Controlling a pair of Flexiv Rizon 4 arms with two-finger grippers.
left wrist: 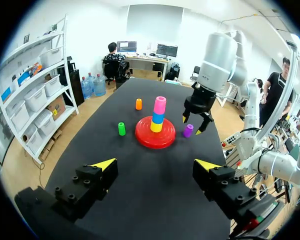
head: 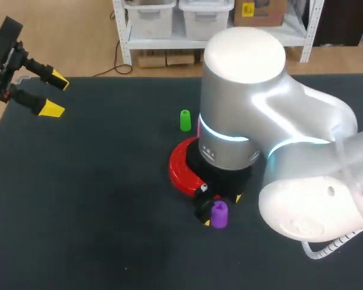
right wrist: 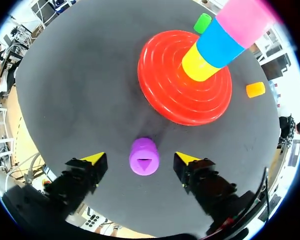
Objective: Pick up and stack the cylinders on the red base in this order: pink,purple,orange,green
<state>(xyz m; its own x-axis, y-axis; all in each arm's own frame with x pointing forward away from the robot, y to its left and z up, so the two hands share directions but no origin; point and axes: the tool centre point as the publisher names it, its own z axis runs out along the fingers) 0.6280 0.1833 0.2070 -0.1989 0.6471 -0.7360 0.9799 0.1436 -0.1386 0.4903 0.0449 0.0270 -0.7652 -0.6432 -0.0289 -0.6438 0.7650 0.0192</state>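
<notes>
Looming over the middle of the dark tabletop (head: 97,199): the right arm (head: 278,139), in from the right and hiding nearly all of the stack in the head view. Below it, note the right tool (right wrist: 139,159) spread wide and holding nothing, with the purple cylinder (right wrist: 144,156) upright on the tabletop between its yellow tips, touched by neither. Place that cylinder just beside the near right edge of the red base (right wrist: 165,85), apart from it. On the base, count three pieces stacked bottom to top: a yellow cylinder (right wrist: 200,64), a blue cylinder (right wrist: 220,44), then the pink cylinder (right wrist: 245,17) topmost. Find the green cylinder (head: 185,119) upright on the far side of the base, near its rim but not touching. Find the orange cylinder (left wrist: 138,104) upright too, farther out toward the far right of the base, well apart from the green one and hidden by the arm in the head view. Over the far left corner of the tabletop, see the left tool (head: 54,95), well apart from every cylinder, fingers wide and gripping nothing. Through its wrist camera, take in the base, the stack and all three loose cylinders ahead of it, the purple one between the right tool's tips.
</notes>
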